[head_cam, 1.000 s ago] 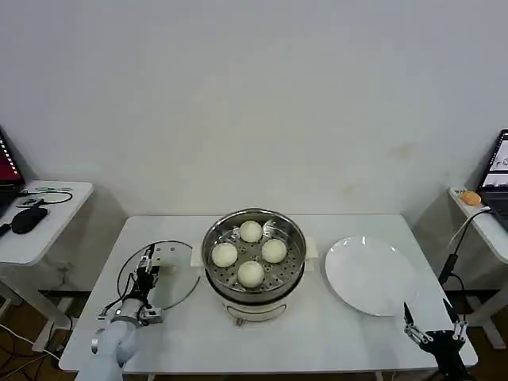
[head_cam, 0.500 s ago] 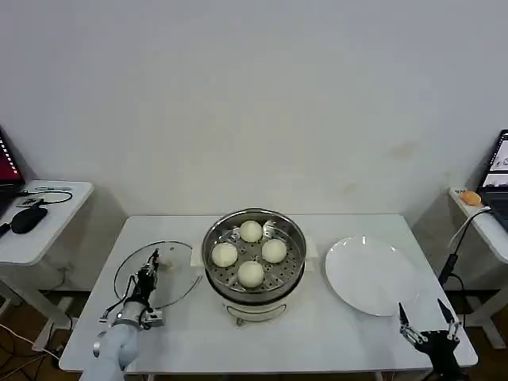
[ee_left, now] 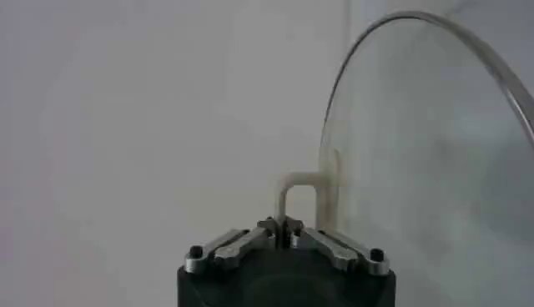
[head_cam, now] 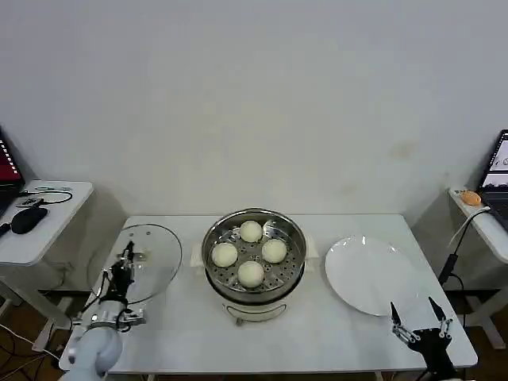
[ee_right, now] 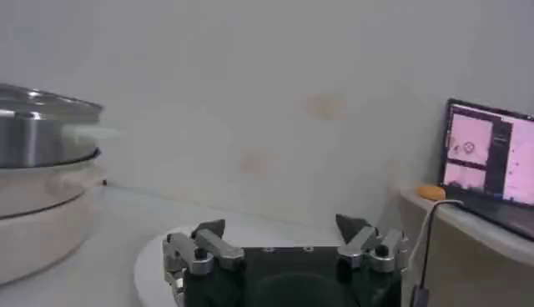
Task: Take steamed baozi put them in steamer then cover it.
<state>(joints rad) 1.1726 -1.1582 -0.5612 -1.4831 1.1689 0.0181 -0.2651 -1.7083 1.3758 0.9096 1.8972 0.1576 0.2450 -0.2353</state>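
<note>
**Lid up, ready to go over the pot**

Four steamed baozi [head_cam: 250,252] already seated on the perforated tray of the steamer [head_cam: 254,287] at mid-table; only the covering left, by the look of it. Left gripper [head_cam: 123,264] over the left side of the table [head_cam: 333,341], clamped tight on the cream handle [ee_left: 298,190] of the cover [head_cam: 151,262]; glass lid held clear of the tabletop and tilted, well apart from the pot's left rim. Right gripper [head_cam: 419,327] parked at the near right edge, fingers spread wide with nothing between them, just near of the white plate [head_cam: 369,274].

To do the step well: carry the lid right and keep it above the steel rim; level it before lowering, since a tilted edge could catch the rim or nudge the nearest bun; centre over the pot, set down gently so the metal rim seats all round; release only once settled.
</note>
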